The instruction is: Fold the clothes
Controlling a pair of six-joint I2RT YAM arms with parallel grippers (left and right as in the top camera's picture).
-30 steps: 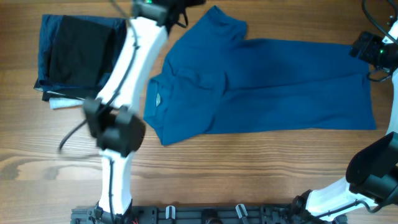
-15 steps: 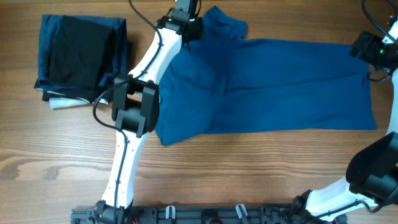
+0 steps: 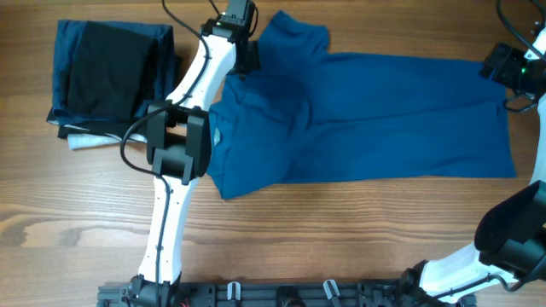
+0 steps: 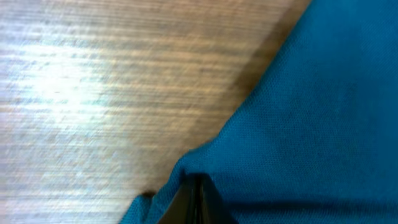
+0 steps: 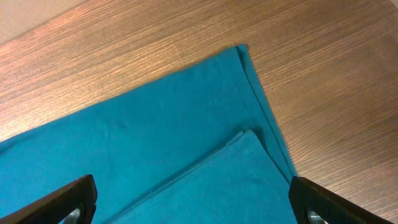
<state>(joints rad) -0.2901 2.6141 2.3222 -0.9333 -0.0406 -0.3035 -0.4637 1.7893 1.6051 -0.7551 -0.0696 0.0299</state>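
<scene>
Shirt (image 3: 375,111) lies lengthwise across the table (image 3: 341,239), centre to right; folding looks partly done.
Layers overlap at the hem end, so one lengthwise fold seems in; the far sleeve sticks out and cross folds remain. Left claw (image 4: 194,198) is pinched shut on the shirt's edge near that sleeve; right claw (image 5: 194,202) gapes wide above the hem corner. Count: one blue shirt, one dark pile (image 3: 111,77) at left, two arms.
</scene>
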